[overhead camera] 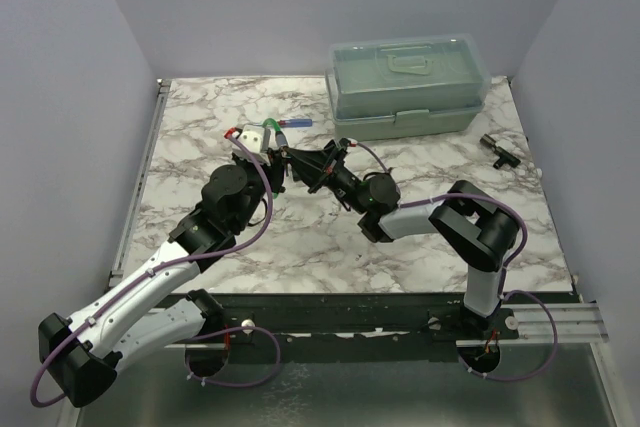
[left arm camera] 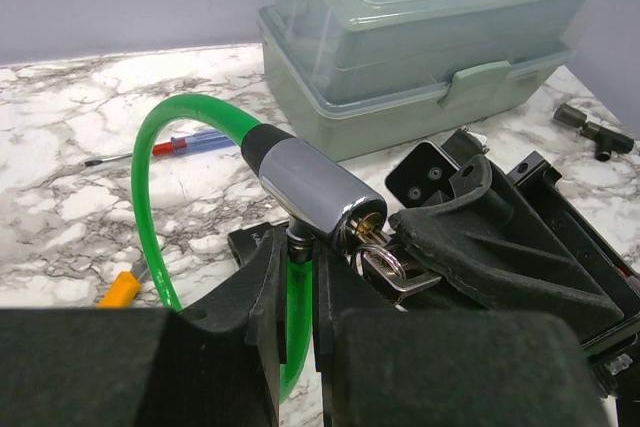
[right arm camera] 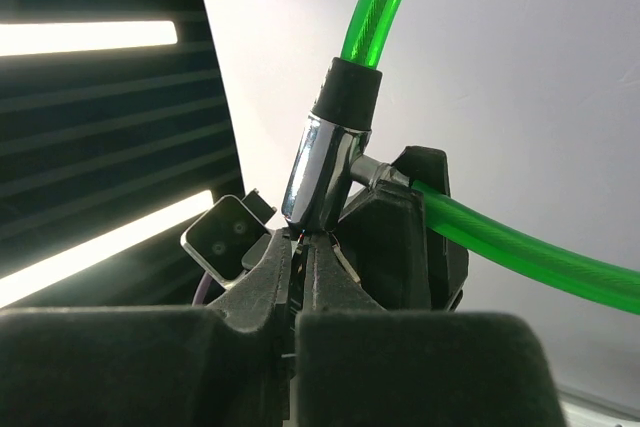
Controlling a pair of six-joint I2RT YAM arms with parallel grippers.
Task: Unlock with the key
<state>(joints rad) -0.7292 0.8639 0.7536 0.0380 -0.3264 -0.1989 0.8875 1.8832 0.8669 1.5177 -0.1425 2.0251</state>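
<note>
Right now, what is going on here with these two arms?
The left pincer grips the green cable lock just below its chrome barrel. The right pincer is shut on the key, which sits in the barrel's keyhole. Whether the lock is open yet, I cannot tell.

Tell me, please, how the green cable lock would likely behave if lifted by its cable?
The green cable holds a smooth arch, so it is probably springy rather than limp. The chrome lock body looks solid metal, likely heavy for its size, so it may swing. Its polished surface may be slippery.
</note>
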